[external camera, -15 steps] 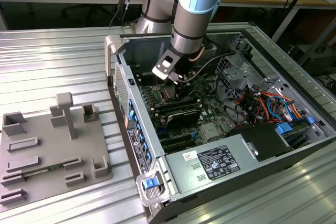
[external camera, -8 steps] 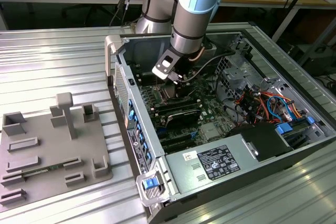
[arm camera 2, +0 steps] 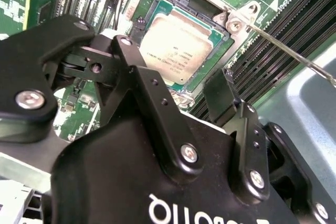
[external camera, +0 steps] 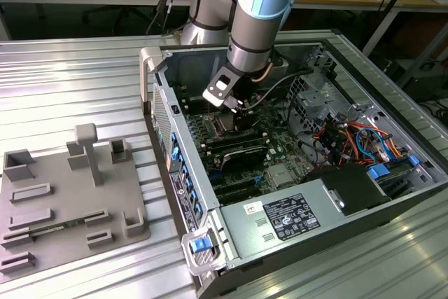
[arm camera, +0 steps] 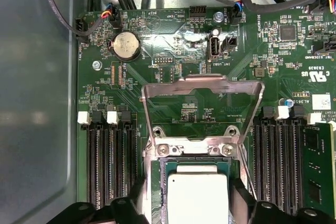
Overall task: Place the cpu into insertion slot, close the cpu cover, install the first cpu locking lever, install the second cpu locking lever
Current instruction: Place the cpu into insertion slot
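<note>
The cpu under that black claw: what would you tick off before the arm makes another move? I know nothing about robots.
1. cpu lying flat in the insertion slot: ok, in both wrist views.
2. gripper free of the cpu: ok, its fingers stand apart on either side, open.
3. cpu cover closed: not ok, it stands raised in the first wrist view.
4. locking lever latched: not ok, the thin rod sticks up beside the insertion slot.
5. cpu turned the right way round: cannot tell.
</note>
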